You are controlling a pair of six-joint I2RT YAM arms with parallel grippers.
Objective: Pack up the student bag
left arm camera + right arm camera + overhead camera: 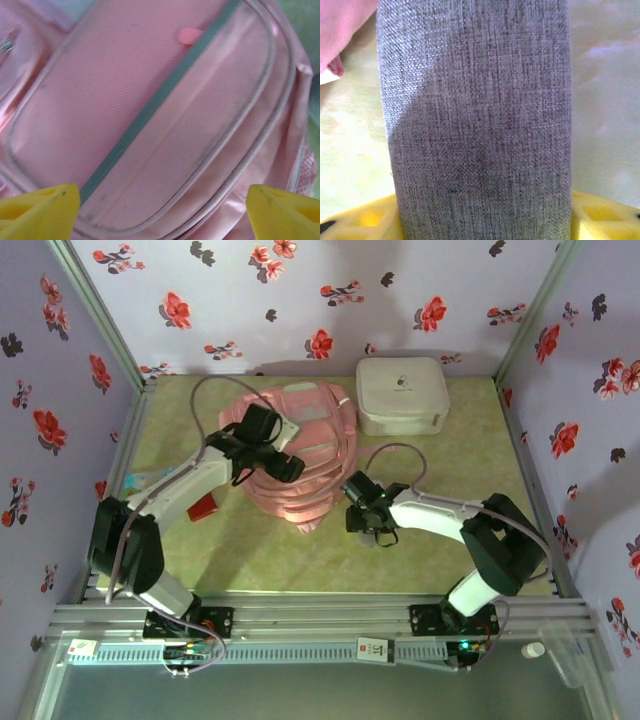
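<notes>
The student bag (305,465), a soft pink backpack, lies in the middle of the table. My left gripper (272,452) hovers over it. In the left wrist view its yellow fingers (40,210) stand wide open over the bag's front pocket (150,100), which is edged with pale piping and crossed by a teal zip line; nothing is between them. My right gripper (372,530) is low at the table, right of the bag's near end. Its yellow fingers (360,220) press both sides of a grey woven fabric case (480,115). A corner of the bag (345,30) shows at upper left.
A white rounded-square hard case (402,395) sits at the back right, beside the bag. A small red thing (203,506) lies under the left arm, and a pale blue item (135,480) lies at the left edge. Floral walls enclose the greenish table (470,470).
</notes>
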